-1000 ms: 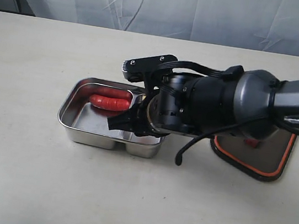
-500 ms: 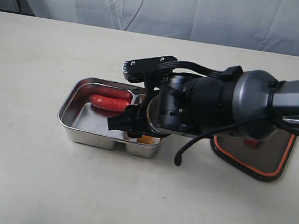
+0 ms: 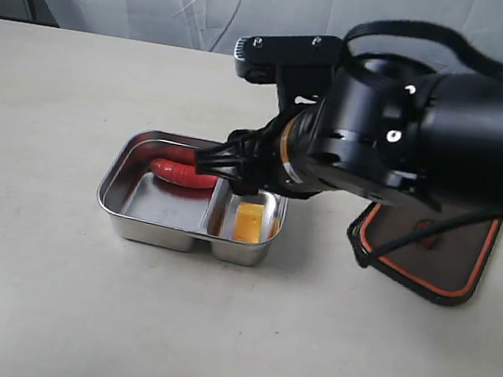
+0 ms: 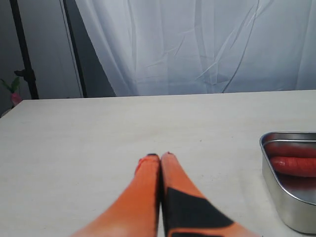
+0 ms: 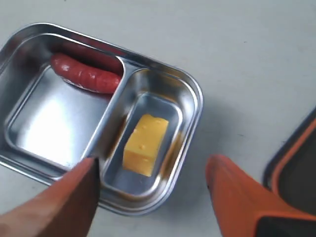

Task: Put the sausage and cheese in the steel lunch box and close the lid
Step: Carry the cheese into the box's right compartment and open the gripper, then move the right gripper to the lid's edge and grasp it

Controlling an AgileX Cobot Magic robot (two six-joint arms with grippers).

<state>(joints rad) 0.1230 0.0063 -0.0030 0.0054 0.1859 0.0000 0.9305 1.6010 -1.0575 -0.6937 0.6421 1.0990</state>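
The steel lunch box (image 3: 147, 230) sits left of centre on the table. The red sausage (image 3: 179, 174) lies along the far side of its wide compartment. The yellow cheese (image 3: 248, 222) lies in the narrow compartment. My right gripper (image 3: 235, 175) hovers above the box, open, holding nothing. In the right wrist view its orange fingertips (image 5: 91, 168) spread wide around the narrow compartment, with the cheese (image 5: 144, 144) and sausage (image 5: 86, 74) below. The dark lid (image 3: 429, 260) lies seal-up on the right, partly hidden by the arm. My left gripper (image 4: 160, 156) is shut and empty above the bare table.
A white curtain hangs behind the table. In the left wrist view the lunch box wall (image 4: 286, 207) and the sausage (image 4: 295, 165) show at one edge. The lid's orange-rimmed corner (image 5: 296, 163) lies close to the right gripper's finger.
The right gripper opened and let the cheese drop into the narrow compartment, then rose above the box. The cheese, hidden a second ago, now lies in plain sight.
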